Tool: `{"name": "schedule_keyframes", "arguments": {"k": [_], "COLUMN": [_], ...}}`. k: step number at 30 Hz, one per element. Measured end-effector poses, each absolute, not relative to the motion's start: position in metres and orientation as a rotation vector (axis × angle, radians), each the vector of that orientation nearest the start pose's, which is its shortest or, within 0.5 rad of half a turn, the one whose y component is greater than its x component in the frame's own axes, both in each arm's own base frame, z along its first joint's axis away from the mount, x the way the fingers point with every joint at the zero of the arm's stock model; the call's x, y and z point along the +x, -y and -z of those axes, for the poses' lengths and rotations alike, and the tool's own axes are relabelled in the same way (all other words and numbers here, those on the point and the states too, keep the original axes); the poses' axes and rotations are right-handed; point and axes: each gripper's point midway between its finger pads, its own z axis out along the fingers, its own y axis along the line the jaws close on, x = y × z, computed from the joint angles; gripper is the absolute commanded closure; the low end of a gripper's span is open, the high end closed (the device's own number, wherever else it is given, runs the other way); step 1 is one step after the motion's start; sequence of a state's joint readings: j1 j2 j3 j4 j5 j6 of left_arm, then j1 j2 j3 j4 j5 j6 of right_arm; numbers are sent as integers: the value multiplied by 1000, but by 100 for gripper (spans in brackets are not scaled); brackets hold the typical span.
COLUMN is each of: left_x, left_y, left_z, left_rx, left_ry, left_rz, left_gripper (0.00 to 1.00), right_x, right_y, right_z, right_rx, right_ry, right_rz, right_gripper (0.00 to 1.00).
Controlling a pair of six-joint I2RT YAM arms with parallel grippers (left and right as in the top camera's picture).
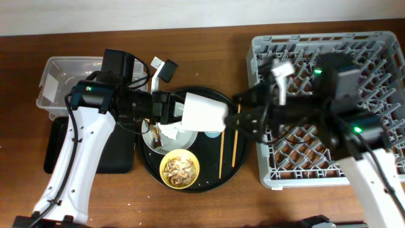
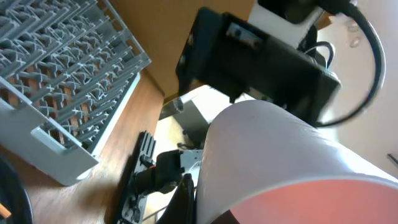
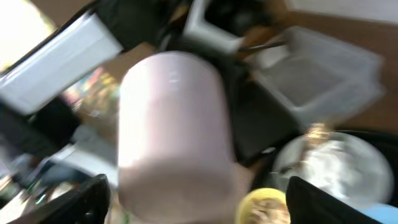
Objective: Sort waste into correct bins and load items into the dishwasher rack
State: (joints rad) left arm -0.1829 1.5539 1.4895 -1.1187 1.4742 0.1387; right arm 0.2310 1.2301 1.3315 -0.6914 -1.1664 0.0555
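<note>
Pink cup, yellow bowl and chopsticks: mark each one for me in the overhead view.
pink cup (image 1: pixel 204 114), overhead view, on its side wall.
yellow bowl (image 1: pixel 197 170), overhead view, on its right rim.
chopsticks (image 1: pixel 221 155), overhead view, on the middle of the left stick.

On the worktop the rack takes the right side, with the round tray just left of it, at the middle. The tub sits at the far left, the shallow tray just near of it. On the round tray the bowl lies nearest, the plate behind it, the chopsticks along the right. The cup hangs over the tray's far half.
</note>
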Motion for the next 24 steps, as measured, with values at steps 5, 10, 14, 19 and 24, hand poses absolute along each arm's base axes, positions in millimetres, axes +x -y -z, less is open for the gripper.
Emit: {"name": "schedule_keyframes", "arguments": {"k": [5, 10, 14, 19, 24], "left_x": [261, 264, 284, 304, 312], "left_y": [222, 222, 205, 168, 159], "left_z": [-341, -331, -274, -226, -220], "left_rx": [713, 715, 604, 468, 450], "left_ry": [-2009, -2055, -2401, -2661, -2677], "left_rz": [1947, 1877, 1480, 1009, 904], "left_gripper": [81, 1, 1, 1, 1], "right_x": [230, 244, 266, 231, 226], "right_y": [-248, -229, -168, -62, -27], "right_z": [-366, -364, -337, -240, -171], "right_rx": [-958, -853, -484, 161, 323], "right_ry": [-1834, -1890, -2148, -2744, -2965], "right_rz": [-1481, -1461, -1234, -546, -247], "right_gripper": [45, 46, 49, 47, 47]}}
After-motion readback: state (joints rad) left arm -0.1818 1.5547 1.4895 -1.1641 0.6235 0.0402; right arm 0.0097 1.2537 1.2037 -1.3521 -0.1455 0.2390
